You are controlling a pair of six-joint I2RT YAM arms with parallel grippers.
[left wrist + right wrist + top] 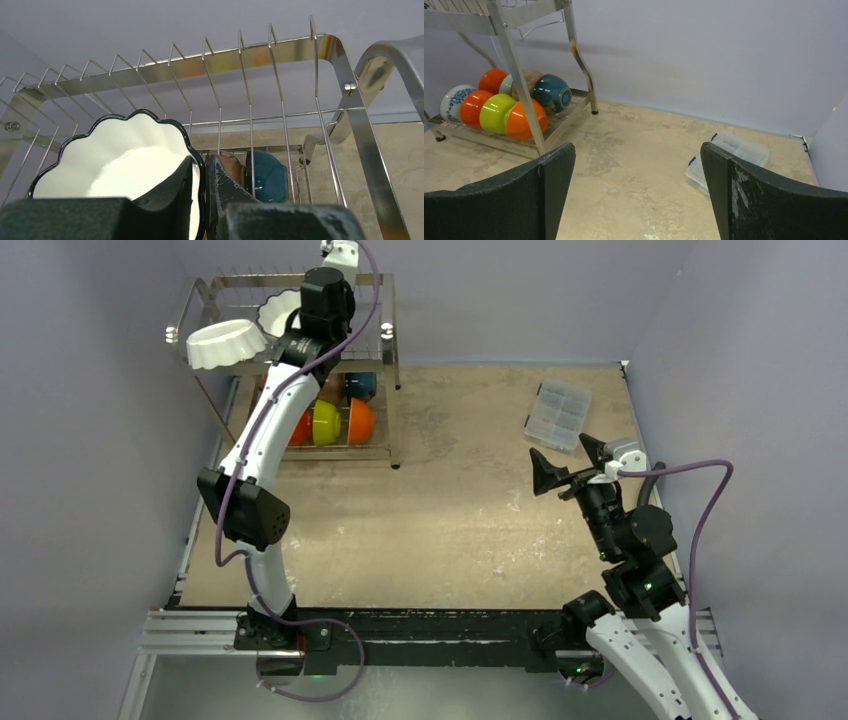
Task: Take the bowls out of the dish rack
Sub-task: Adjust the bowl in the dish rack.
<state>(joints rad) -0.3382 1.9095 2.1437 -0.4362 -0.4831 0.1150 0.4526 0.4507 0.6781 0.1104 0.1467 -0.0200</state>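
The dish rack [290, 285] stands at the table's far left. Two white scalloped bowls sit on its top tier, one at the left [226, 343] and one further back [276, 310]. My left gripper [297, 326] is shut on the back bowl's rim. In the left wrist view this bowl [115, 165] has one finger inside and one outside, and the left gripper [205, 200] pinches its dark edge. On the lower tier lie orange [471, 107], yellow-green [496, 112], teal [551, 92], tan [530, 79] and blue-patterned [453, 100] bowls. My right gripper [570, 462] hangs open and empty over the table's right side.
A clear plastic compartment box [558, 413] lies on the table at the back right, also visible past the right gripper [638, 190]. Steel prongs [250, 75] and the rack's frame [360, 115] surround the left gripper. Walls close in the table on three sides.
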